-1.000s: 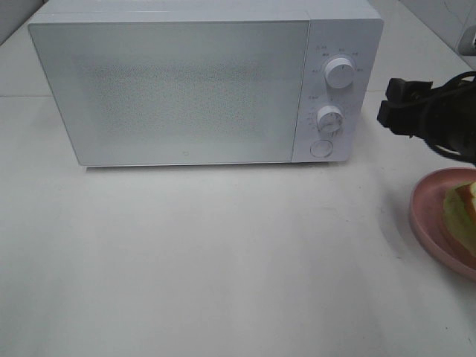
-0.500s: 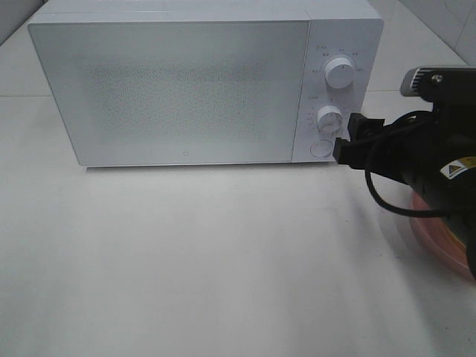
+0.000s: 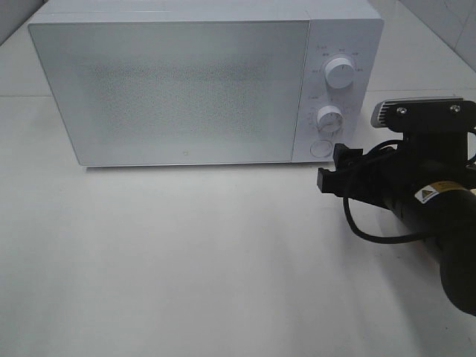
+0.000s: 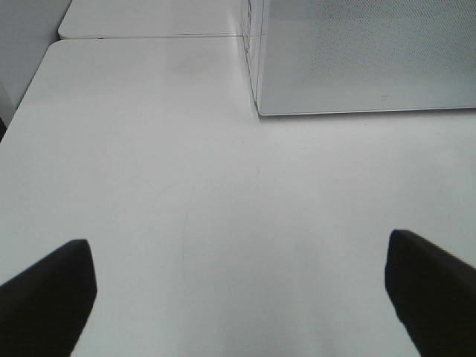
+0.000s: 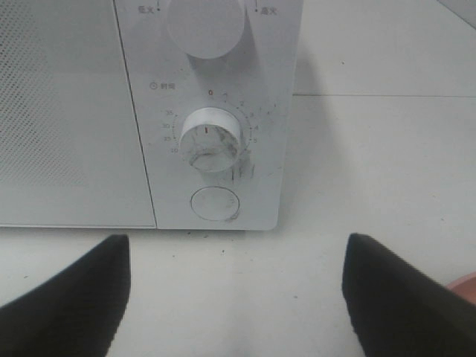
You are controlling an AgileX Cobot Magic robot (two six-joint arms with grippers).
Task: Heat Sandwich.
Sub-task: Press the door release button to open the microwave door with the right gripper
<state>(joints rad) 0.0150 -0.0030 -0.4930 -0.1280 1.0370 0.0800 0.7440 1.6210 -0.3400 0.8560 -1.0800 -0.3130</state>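
White microwave oven (image 3: 204, 85) standing at the far side of a white table (image 3: 186, 260), door (image 3: 149, 97) closed. Control panel on its right: upper knob (image 3: 340, 72), lower timer knob (image 3: 329, 117), round button (image 3: 320, 148) below. Pink plate edge (image 5: 465, 286) lies nearer, right of the oven.

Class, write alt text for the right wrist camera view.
Open jaws of the right gripper face the white microwave's control panel, in line with its timer dial and the round button below it. A pink plate's rim shows on the table.
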